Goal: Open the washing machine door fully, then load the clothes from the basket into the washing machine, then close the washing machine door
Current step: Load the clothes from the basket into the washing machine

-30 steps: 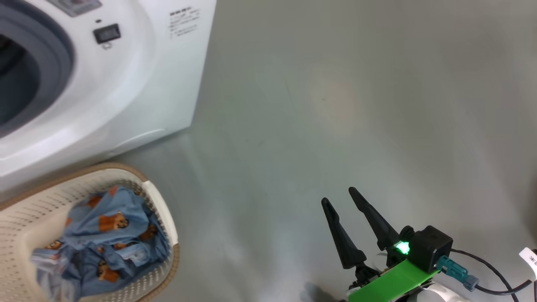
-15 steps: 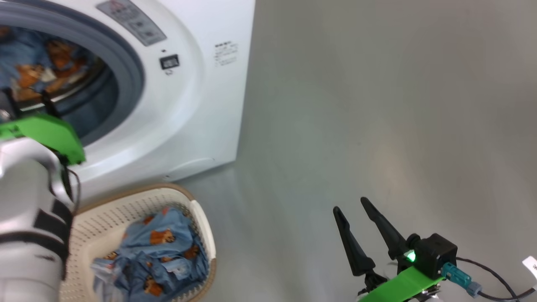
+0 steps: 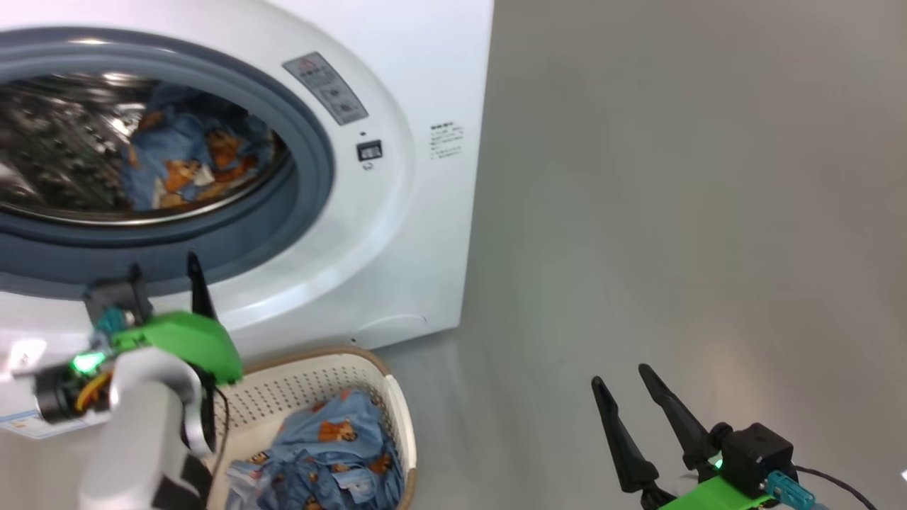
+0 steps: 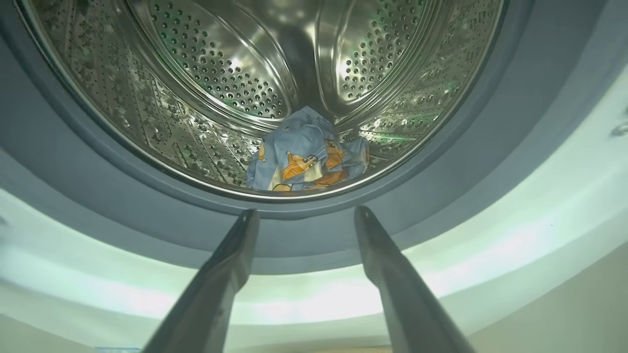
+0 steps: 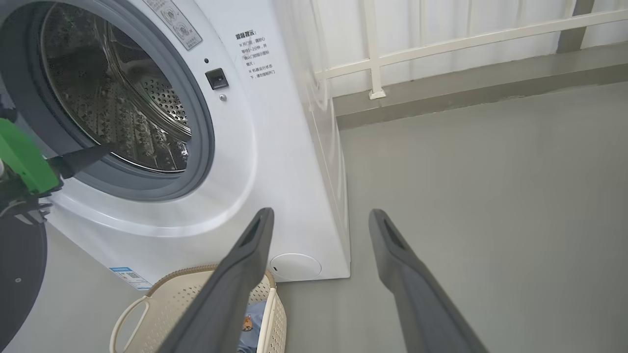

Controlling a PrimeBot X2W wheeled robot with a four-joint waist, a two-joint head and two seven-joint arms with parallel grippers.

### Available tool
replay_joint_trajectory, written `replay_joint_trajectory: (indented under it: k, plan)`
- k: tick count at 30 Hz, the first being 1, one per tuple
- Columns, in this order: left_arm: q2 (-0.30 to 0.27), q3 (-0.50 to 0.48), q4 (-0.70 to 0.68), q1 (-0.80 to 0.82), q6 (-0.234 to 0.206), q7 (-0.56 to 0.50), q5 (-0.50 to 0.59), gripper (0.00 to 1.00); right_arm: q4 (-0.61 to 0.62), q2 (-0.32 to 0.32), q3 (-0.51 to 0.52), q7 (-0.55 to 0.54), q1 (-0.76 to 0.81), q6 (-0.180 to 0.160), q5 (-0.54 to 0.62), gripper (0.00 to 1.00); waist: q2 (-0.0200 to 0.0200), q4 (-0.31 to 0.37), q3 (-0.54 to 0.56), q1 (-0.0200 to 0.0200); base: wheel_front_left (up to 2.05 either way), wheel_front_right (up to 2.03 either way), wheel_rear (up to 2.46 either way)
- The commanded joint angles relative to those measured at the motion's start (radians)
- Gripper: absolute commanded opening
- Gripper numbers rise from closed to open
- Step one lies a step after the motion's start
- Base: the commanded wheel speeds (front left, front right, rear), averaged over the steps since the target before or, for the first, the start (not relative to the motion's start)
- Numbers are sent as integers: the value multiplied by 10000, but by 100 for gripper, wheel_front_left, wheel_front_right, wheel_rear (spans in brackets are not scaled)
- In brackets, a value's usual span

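The left claw (image 4: 306,211) is being held just in front of the washing machine (image 3: 397,234), level with the lower part of the grey rubber seal (image 4: 490,147). Its two fingers are being held well apart, and nothing is being gripped between them. They are being pointed into the steel drum (image 4: 206,73).

One bundle of the clothes (image 4: 306,157), light blue with orange-brown bears, is being shown lying at the bottom of the drum, apart from the fingers. The round opening is being left uncovered. A dark rounded panel (image 5: 19,279) is being shown at the lower left edge of the right wrist view; whether it is the door cannot be told.

The basket (image 3: 397,418) is being shown on the grey floor (image 3: 673,212), just in front of the machine's lower right corner and beside the left arm. More blue bear-print fabric (image 3: 333,453) is being shown lying inside it.

The right claw (image 3: 621,375) is being held over bare floor, well apart from the basket and the machine. Its fingers are also being held wide, with nothing between them. In the right wrist view a white railing (image 5: 441,44) is being shown behind the machine.
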State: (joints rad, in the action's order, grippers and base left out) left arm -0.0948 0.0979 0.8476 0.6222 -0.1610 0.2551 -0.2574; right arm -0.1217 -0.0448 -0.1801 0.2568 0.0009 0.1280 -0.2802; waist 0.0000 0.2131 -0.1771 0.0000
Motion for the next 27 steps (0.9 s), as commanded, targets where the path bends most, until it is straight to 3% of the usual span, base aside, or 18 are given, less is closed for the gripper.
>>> replay_joint_trajectory:
  k: [1,16,27]
  plan:
    - [-200,-222,-600,-430,11,65,163,100,222,-54,-152,49,86,27,157,100,0,-379,523,0,0,0,0]
    - [372,-288,-4359,-4454,-65,66,357,100,278,-393,58,49,730,27,278,100,0,-915,1694,0,0,0,0]
    - [436,-80,-5859,-6430,-167,66,556,100,250,-593,-36,49,933,27,243,100,0,-1395,2277,0,0,0,0]
